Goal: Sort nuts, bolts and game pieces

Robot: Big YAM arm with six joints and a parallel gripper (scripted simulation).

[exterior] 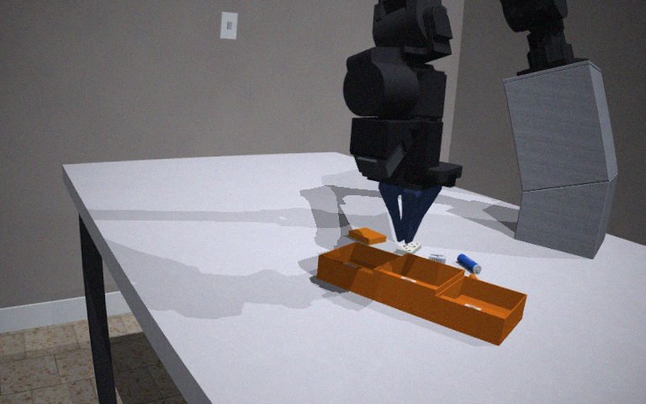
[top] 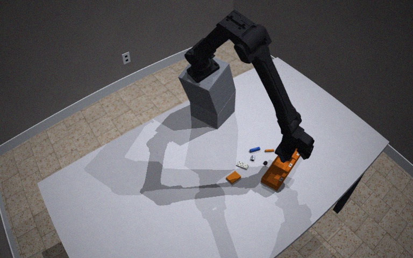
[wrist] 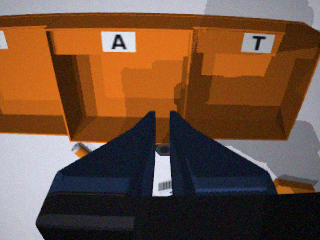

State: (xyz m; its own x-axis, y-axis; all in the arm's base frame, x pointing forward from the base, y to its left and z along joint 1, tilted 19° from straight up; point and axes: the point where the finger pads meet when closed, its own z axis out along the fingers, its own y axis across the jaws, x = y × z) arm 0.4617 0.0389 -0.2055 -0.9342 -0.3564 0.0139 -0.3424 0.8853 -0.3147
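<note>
Hovering by the A bin [top: 283, 167] [exterior: 410, 291] [wrist: 165, 45], the end effector [top: 283, 158] [exterior: 405, 241] [wrist: 162, 120] is nearly together, gripping nothing. Near its tips, a dark nut [top: 265, 163] [wrist: 163, 150] lies beside the bin.

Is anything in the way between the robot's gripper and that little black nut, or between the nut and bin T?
Nothing visible blocks the gripper from the nut. Bin T's near wall stands between nut and bin.
</note>
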